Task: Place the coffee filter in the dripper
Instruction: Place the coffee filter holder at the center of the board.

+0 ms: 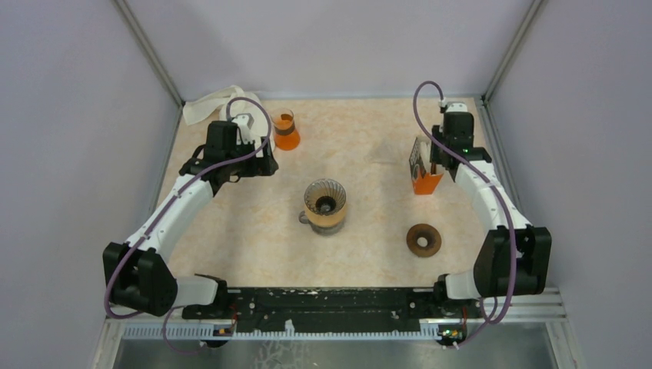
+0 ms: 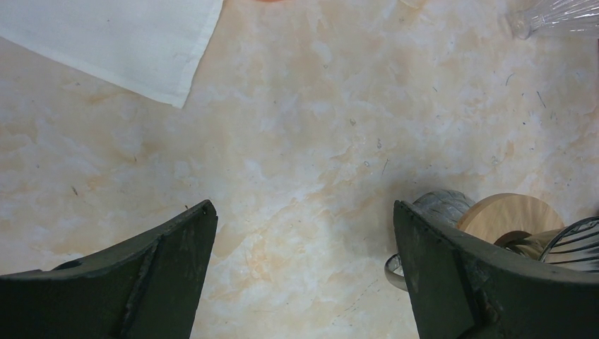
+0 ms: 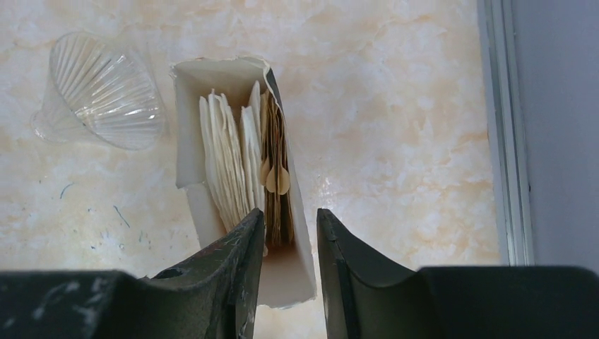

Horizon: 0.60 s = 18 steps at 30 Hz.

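The dripper [image 1: 325, 201], ribbed glass with a wooden collar [image 2: 510, 214], sits on a glass mug at the table's middle. Coffee filters [image 3: 229, 159], pale and brown, stand packed in an open orange box [image 1: 425, 173] at the right. Seen from above, my right gripper [image 1: 435, 163] hangs directly over that box. In the right wrist view the right gripper [image 3: 289, 222] has its jaws a little apart, with the brown filters [image 3: 277, 191] and the box's right wall in the gap, and grips nothing. My left gripper [image 2: 304, 212] is wide open over bare table, left of the dripper.
A second clear glass cone [image 3: 99, 92] lies on its side left of the filter box. A brown ring [image 1: 424, 239] lies near the right arm. An orange cup [image 1: 286, 131] and a white cloth [image 2: 120, 39] sit at the back left. The enclosure wall rail [image 3: 505, 127] runs close on the right.
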Available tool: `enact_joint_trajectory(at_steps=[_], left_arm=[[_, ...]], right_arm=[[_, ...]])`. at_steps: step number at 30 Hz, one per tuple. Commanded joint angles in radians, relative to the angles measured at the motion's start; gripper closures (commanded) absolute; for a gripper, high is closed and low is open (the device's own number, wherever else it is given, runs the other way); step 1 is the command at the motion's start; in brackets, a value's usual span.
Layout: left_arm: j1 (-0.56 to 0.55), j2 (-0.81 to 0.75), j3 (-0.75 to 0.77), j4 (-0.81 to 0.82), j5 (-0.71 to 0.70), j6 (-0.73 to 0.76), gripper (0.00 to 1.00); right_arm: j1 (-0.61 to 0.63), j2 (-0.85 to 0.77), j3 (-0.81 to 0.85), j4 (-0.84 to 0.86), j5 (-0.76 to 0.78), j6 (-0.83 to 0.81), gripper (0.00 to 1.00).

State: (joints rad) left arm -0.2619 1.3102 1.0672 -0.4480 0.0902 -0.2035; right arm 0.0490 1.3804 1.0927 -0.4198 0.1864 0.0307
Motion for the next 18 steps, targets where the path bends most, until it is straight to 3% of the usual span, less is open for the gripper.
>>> enact_joint_trajectory(at_steps=[1,11,18], left_arm=[[0.005,-0.003,-0.007,0.022,0.011,0.014,0.01],[0.006,-0.005,-0.006,0.02,0.008,0.016,0.01],[0.006,-0.003,-0.006,0.019,0.005,0.016,0.01]], right_arm=[[-0.006,-0.023,0.069,0.054,0.01,0.017,0.67],[-0.007,0.033,0.104,0.029,-0.037,0.018,0.79],[-0.005,0.073,0.135,0.026,-0.097,0.018,0.81]])
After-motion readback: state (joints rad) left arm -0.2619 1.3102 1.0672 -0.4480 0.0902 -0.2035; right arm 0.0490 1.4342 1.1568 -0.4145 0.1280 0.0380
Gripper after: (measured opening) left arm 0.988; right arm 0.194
